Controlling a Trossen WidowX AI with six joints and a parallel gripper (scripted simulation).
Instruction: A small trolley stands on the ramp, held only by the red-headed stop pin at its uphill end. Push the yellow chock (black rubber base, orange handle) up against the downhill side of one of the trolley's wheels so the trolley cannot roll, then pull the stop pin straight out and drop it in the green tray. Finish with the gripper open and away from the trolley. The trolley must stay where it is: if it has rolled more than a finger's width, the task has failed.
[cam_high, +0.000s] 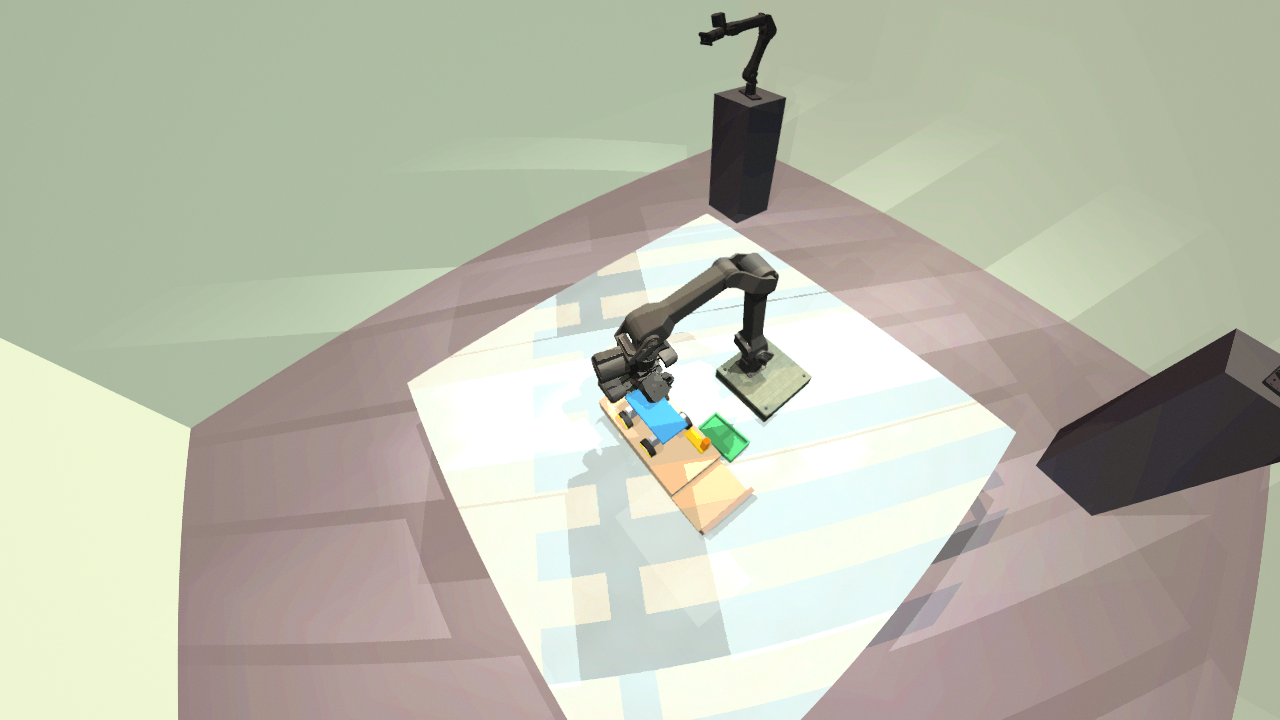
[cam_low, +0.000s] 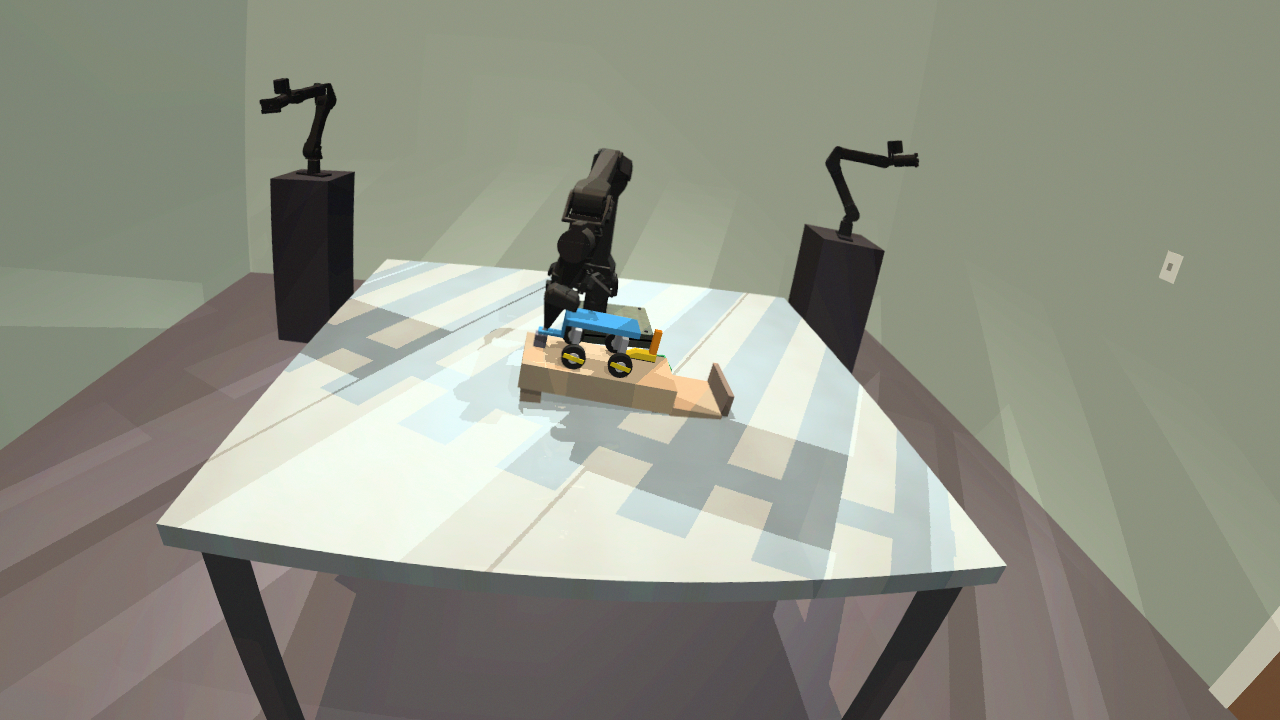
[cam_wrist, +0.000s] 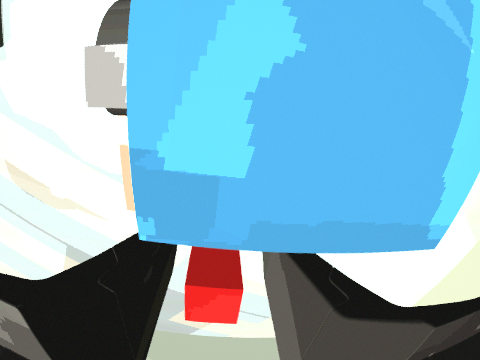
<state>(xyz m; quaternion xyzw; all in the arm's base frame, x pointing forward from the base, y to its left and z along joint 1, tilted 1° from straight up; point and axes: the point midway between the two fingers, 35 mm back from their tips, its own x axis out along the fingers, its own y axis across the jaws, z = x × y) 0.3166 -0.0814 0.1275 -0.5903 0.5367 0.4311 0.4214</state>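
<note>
The blue trolley (cam_high: 657, 416) (cam_low: 601, 323) (cam_wrist: 300, 100) stands on the wooden ramp (cam_high: 675, 474) (cam_low: 599, 386). The yellow chock (cam_high: 694, 438) (cam_low: 642, 354), with its orange handle upright, sits on the ramp at the downhill side of the trolley's far-side lower wheel; whether it touches cannot be told. My gripper (cam_wrist: 221, 230) (cam_low: 547, 324) is partly open at the trolley's uphill end. Its fingers stand on either side of the red pin head (cam_wrist: 213, 302), with a gap on both sides. The top and exterior views hide the pin. The green tray (cam_high: 725, 437) lies beside the ramp and looks empty.
The arm's base plate (cam_high: 765, 383) (cam_low: 637, 315) stands behind the tray. A raised end board (cam_low: 721, 389) closes the ramp's foot. The trolley's deck fills most of the wrist view, close to the fingers. Two other arms stand on dark pillars beyond the table.
</note>
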